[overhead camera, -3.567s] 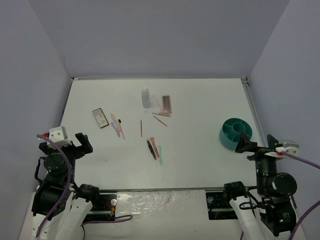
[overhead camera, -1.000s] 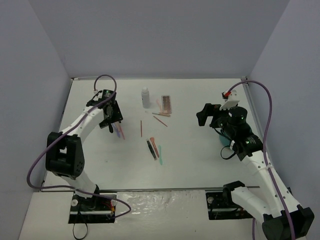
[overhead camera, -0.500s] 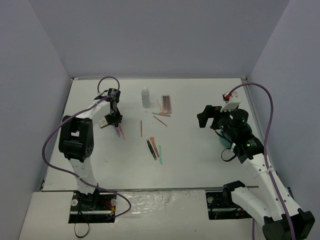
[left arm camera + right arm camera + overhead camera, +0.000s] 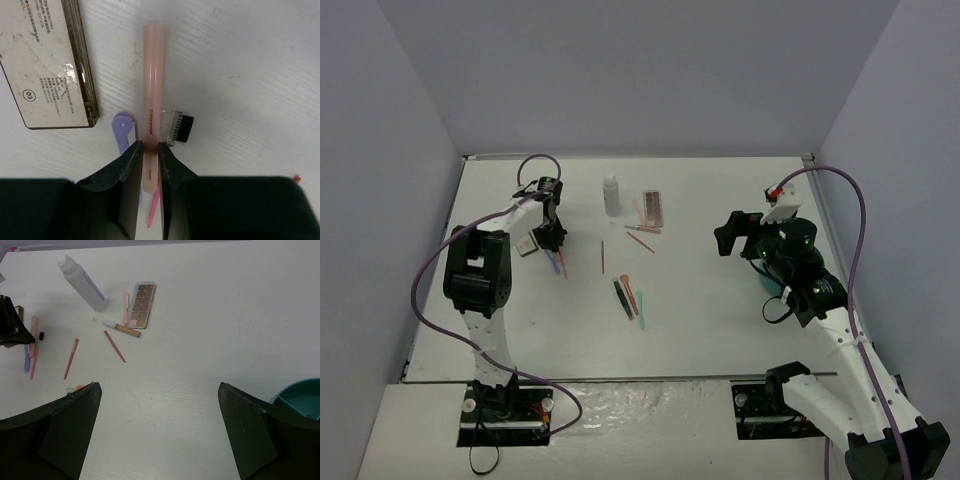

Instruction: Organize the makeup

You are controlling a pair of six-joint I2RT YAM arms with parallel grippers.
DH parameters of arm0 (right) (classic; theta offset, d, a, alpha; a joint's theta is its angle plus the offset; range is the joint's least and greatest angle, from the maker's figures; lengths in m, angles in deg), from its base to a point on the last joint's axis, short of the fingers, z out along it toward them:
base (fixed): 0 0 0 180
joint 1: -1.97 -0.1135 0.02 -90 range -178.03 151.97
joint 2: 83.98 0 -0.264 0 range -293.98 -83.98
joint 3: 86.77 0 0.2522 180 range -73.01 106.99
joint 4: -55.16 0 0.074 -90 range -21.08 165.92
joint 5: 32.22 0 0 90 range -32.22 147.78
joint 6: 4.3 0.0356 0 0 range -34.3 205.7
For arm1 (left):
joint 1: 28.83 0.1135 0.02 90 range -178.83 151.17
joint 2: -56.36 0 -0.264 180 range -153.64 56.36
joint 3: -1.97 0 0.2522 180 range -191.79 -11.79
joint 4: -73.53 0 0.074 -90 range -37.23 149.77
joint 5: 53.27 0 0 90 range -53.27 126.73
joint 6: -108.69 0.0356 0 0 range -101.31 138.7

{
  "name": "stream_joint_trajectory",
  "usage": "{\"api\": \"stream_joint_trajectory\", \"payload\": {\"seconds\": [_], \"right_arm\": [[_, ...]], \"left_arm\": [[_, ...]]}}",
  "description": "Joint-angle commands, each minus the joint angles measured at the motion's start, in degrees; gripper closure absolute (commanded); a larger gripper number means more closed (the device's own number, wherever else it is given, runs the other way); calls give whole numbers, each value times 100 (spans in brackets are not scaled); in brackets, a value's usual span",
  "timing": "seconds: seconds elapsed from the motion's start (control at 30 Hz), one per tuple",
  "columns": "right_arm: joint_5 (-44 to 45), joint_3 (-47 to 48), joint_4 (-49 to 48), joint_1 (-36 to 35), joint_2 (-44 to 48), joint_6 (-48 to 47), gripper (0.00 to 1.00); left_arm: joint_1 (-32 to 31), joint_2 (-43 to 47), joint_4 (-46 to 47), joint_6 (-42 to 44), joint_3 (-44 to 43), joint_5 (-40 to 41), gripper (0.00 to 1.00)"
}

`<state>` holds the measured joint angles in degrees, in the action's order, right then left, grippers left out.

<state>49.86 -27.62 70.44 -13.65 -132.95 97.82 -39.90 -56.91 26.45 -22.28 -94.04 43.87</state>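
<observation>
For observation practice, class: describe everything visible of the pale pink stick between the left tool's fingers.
The pale pink plastic stick is a smooth, glossy tube with dark print along it. It lies flat on the white table, its near end pinched between the left tool's black fingers. A small black-bristled brush touches one side; a lilac stick lies close on the other.

Over on the right of the white tabletop (image 4: pixel 720 325) sat the round teal tub (image 4: pixel 302 386). Only a corner of it showed in the right wrist view, with a divider visible inside, and from above it was mostly hidden. Pale lilac-grey walls (image 4: pixel 640 70) boxed the tabletop in on three sides. A thin strip (image 4: pixel 720 155) ran along its far edge.
</observation>
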Motion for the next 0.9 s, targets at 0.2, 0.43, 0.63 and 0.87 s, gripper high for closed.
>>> {"api": "stream_joint_trajectory", "payload": {"seconds": [0.2, 0.43, 0.63, 0.87], "right_arm": [[107, -30, -375, -67, 72, -61, 0], [142, -39, -372, -90, 107, -69, 0], [142, 17, -345, -99, 153, -69, 0], [-70, 191, -306, -118, 202, -58, 0]], "left_arm": [[76, -28, 80, -122, -359, -84, 79], [116, -71, 100, -93, -354, -76, 79], [123, 265, 106, -22, -300, -30, 99], [-36, 1623, 364, 563, -124, -71, 100]]}}
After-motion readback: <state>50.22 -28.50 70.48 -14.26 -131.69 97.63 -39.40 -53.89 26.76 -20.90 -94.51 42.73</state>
